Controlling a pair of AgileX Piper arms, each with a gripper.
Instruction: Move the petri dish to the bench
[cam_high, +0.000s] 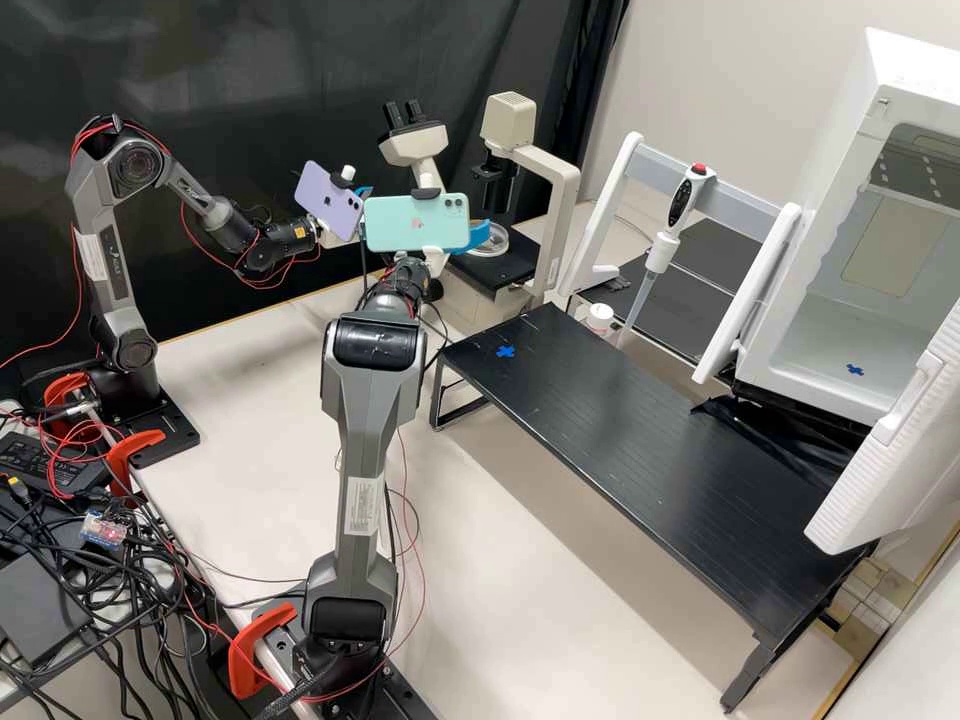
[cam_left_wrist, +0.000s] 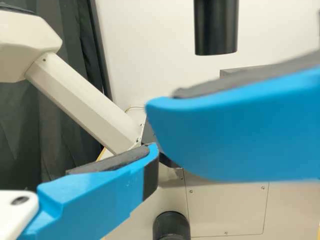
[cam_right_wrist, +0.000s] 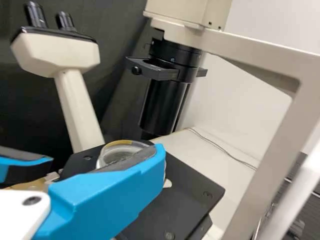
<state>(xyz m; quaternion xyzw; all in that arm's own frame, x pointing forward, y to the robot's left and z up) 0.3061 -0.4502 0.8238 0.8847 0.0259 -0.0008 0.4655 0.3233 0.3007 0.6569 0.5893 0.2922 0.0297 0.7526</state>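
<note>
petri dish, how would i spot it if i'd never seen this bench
Find the cream microscope. Below its black lamp tube is a flat black plate; the petri dish is there, partly behind a blue finger. It is round, shallow and clear, unlike the white tub by the pipette.

- Counted two arms (cam_high: 360, 425), two pincers (cam_high: 478, 236)
- Phones (cam_high: 415, 224): were two
- Orange clamps (cam_high: 245, 655): were three
- Blue crosses (cam_high: 505, 351): were two
- Noted one microscope (cam_high: 415, 145), petri dish (cam_right_wrist: 112, 152), pipette (cam_high: 662, 250)
</note>
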